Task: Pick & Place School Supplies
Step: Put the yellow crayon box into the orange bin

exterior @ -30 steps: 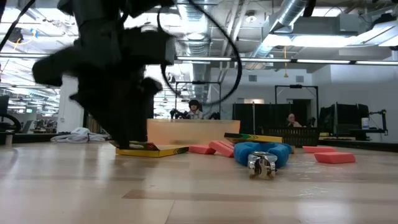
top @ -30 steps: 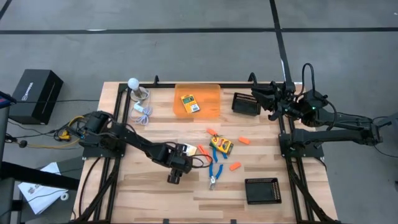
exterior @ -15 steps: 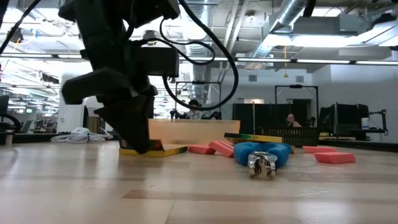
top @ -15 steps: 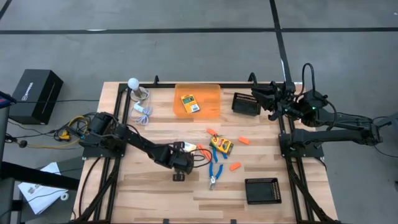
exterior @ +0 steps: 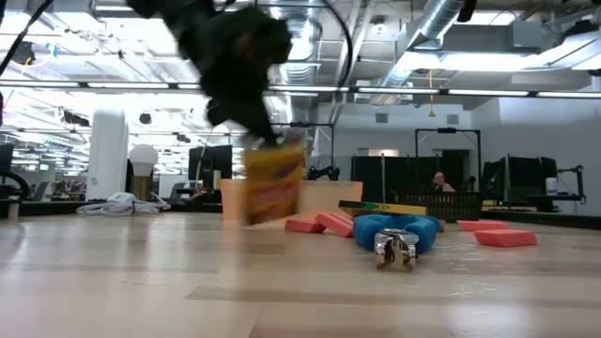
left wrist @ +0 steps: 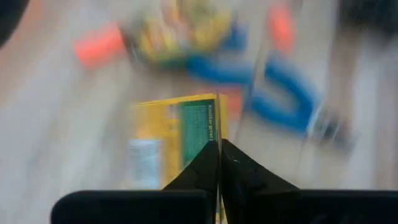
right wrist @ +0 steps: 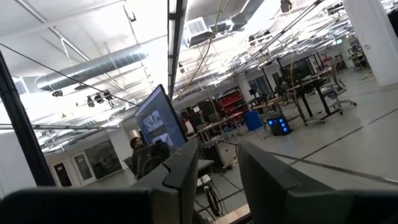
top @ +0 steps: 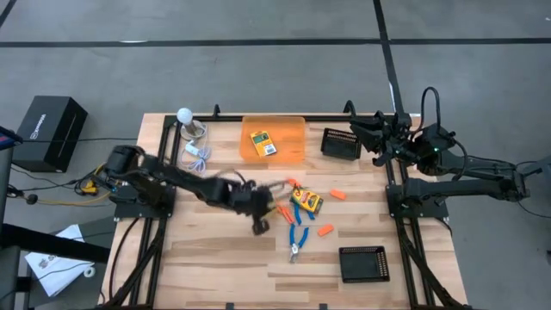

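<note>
Pinching a flat yellow-and-green crayon box (left wrist: 183,134) by its edge, the left gripper (left wrist: 219,163) has its fingers pressed together on the cardboard and holds the box clear of the tabletop; from table height the box (exterior: 273,184) hangs upright under the blurred dark arm. Just beyond the gripper lie blue-handled pliers (top: 298,234), a second crayon box (top: 306,201) and a few stubby orange pieces (top: 325,230), all on the wooden table (top: 207,267). Farther from the gripper stands the translucent orange bin (top: 291,129), with another crayon box (top: 263,142) lying inside it. Well away, the right gripper (top: 357,136) waits above a black ribbed tray (top: 340,145) at the table's edge, its fingers (right wrist: 186,171) a little apart and holding nothing.
</note>
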Robot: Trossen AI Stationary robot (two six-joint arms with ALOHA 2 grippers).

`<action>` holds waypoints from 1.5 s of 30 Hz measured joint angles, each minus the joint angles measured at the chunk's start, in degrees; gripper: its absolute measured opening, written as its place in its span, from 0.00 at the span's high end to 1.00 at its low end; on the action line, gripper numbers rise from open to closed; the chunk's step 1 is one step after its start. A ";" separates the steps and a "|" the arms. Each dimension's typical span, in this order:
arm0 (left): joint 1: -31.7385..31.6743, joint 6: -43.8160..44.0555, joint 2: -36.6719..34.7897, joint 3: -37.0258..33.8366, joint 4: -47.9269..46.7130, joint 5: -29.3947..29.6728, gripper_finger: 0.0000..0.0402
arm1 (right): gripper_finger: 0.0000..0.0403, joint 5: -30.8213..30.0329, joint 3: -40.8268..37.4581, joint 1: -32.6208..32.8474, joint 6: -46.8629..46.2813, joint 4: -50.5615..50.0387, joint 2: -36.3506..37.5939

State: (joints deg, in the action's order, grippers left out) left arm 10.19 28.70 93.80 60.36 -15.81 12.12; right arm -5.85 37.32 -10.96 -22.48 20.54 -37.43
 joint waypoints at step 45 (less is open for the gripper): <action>-39.88 -15.18 4.16 0.17 19.29 -21.80 0.85 | 0.73 -0.15 0.00 -6.84 1.95 2.42 -0.02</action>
State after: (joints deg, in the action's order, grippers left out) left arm -29.69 13.52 97.96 60.53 3.48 -9.68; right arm -6.00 37.32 -17.80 -20.53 22.96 -37.45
